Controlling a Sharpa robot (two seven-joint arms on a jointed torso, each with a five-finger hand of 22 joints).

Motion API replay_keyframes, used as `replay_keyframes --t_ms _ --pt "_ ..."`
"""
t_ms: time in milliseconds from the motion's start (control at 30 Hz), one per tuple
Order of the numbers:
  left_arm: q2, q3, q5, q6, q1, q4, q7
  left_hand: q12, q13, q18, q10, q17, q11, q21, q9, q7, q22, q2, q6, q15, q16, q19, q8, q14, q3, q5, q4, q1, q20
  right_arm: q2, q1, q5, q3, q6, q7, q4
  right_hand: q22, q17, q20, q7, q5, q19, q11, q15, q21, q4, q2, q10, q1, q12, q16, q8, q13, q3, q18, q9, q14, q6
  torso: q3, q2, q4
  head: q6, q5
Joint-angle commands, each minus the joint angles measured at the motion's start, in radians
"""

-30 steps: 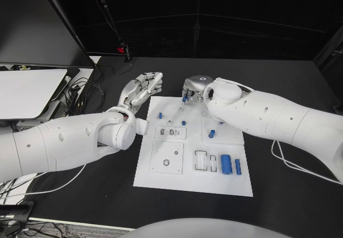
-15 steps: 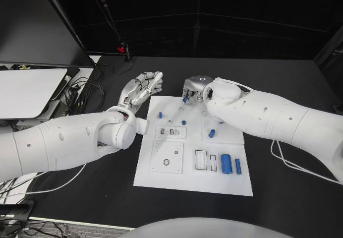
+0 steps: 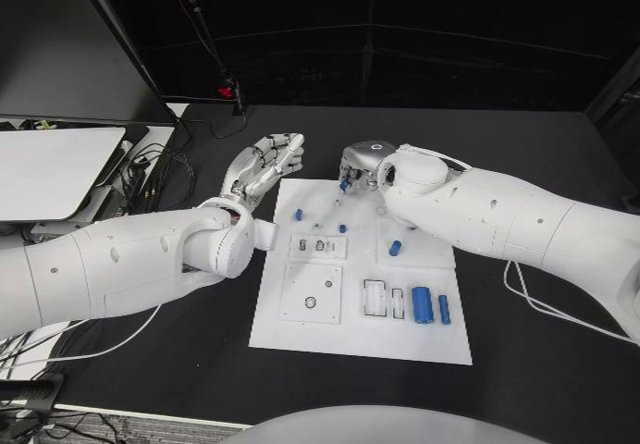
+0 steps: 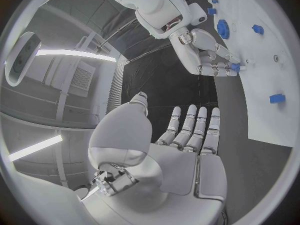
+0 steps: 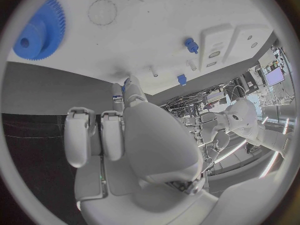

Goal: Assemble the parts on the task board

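White task board (image 3: 350, 324) sits mid-table on the black table (image 3: 534, 157), long side running away from the robot. Right hand (image 3: 360, 166) is at the board's far edge, fingertips pinching a small blue part (image 4: 235, 67) down against the board surface (left wrist view shows the pinch clearly). Blue gear (image 5: 39, 29) lies flat on the board just beside that hand. Left hand (image 3: 267, 159) hovers off the board's far left corner, palm up-ish, fingers straight and apart, holding nothing.

Other parts on the board: blue cylinder (image 3: 422, 305) and a thinner blue bar (image 3: 444, 310) side by side near the right edge, small blue peg (image 3: 395, 248) mid-board, two smaller blue pieces (image 3: 299, 215) further up. Recessed slots (image 3: 384, 300) next to the cylinder.
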Motion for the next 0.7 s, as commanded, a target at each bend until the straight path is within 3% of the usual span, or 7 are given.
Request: replay_keyframes --t_ms 33,400,700 --pt "0.001 0.001 -0.008 0.011 0.001 0.0 0.215 0.003 -0.001 0.02 -0.004 -0.001 0.002 0.004 -0.001 0.16 0.001 0.01 0.0 0.001 0.005 -0.007 0.004 -0.005 -0.004 0.006 -0.001 -0.003 -0.002 0.002 0.001 -0.008 0.0 0.007 0.001 -0.001 0.108 -0.005 0.01 0.002 0.003 0.01 0.001 0.01 -0.005 0.006 -0.011 -0.015 0.005 -0.006 -0.008 -0.011 -0.002 -0.001 -0.001 -0.002 0.054 -0.015 -0.0002 0.0 -0.0003 0.0 0.001" --pt "0.002 0.001 -0.008 0.01 0.001 -0.003 0.212 0.004 -0.001 0.02 -0.004 -0.001 0.002 0.004 -0.001 0.16 0.001 0.011 0.0 0.001 0.005 -0.008 0.004 -0.005 -0.004 0.007 -0.001 -0.002 -0.002 0.002 0.001 -0.012 0.0 0.007 -0.001 0.0 0.1 -0.021 0.017 0.007 0.003 0.005 0.008 0.017 -0.01 0.006 -0.033 -0.065 -0.004 -0.005 -0.014 -0.045 -0.001 -0.008 0.001 -0.002 0.051 -0.059 0.0004 0.0 0.0 -0.001 0.002" --pt "0.003 0.001 -0.008 0.01 0.001 -0.006 0.21 0.004 -0.001 0.02 -0.004 -0.001 0.002 0.004 -0.001 0.16 0.001 0.011 0.0 0.001 0.005 -0.008 0.004 -0.005 -0.004 0.007 -0.001 -0.002 -0.002 0.0 0.0 -0.013 0.0 -0.019 0.015 0.003 0.102 -0.019 0.016 0.008 0.003 0.006 0.004 0.015 -0.009 0.005 -0.03 -0.056 -0.001 0.001 -0.014 -0.047 0.001 -0.003 0.001 0.001 0.052 -0.056 0.0002 0.0 -0.0004 -0.002 0.003"
